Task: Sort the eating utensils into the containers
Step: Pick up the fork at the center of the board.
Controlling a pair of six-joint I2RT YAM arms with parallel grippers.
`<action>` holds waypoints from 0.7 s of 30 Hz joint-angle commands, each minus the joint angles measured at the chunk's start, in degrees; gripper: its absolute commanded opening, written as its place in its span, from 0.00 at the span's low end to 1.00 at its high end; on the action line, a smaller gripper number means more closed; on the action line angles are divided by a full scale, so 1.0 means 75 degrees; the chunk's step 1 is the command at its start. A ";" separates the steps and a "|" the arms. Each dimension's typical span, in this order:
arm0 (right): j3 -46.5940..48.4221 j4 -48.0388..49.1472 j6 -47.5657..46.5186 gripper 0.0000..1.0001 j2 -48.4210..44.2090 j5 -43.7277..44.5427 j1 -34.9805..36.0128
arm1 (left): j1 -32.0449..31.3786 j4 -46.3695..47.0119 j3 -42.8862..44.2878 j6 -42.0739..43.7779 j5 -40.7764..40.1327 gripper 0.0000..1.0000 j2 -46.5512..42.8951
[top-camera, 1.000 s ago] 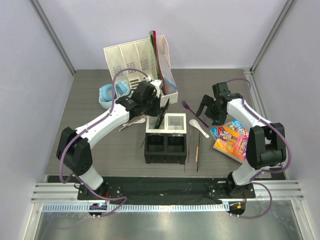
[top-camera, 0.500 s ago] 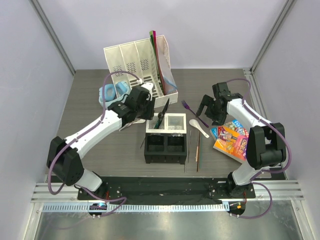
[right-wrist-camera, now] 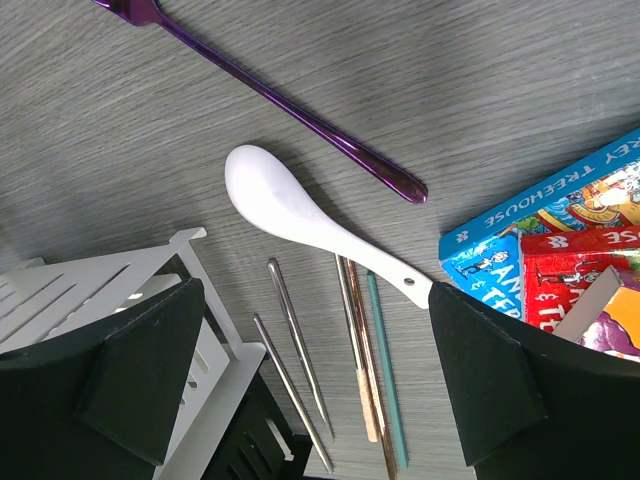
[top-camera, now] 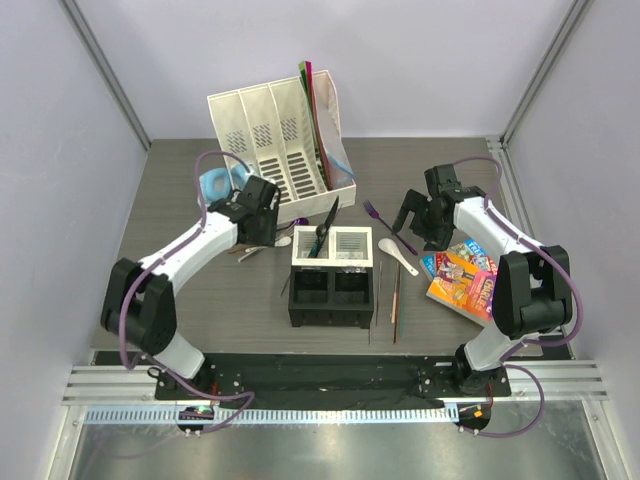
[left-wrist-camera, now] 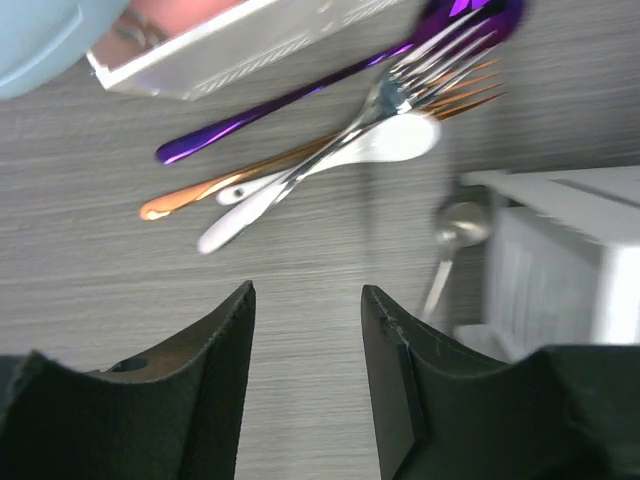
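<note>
left gripper (left-wrist-camera: 307,300) open, empty | right gripper (right-wrist-camera: 315,300) wide, empty | tip: pinch only the white spoon (left-wrist-camera: 390,142) by its handle, then lift to caddy (top-camera: 331,264)

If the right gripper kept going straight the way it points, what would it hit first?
Probably the white soup spoon, lying ahead of the open right gripper; the thin sticks beside it are nearly as likely.

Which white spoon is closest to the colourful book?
The lone white spoon right of the caddy, handle pointing at the book. The other white spoon sits in the cutlery pile on the caddy's left.
</note>
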 commanded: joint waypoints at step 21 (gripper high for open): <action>0.0057 0.0152 -0.0136 1.00 -0.0004 -0.0139 -0.0006 | 0.0122 0.0137 0.0538 0.2302 0.0059 0.44 0.1765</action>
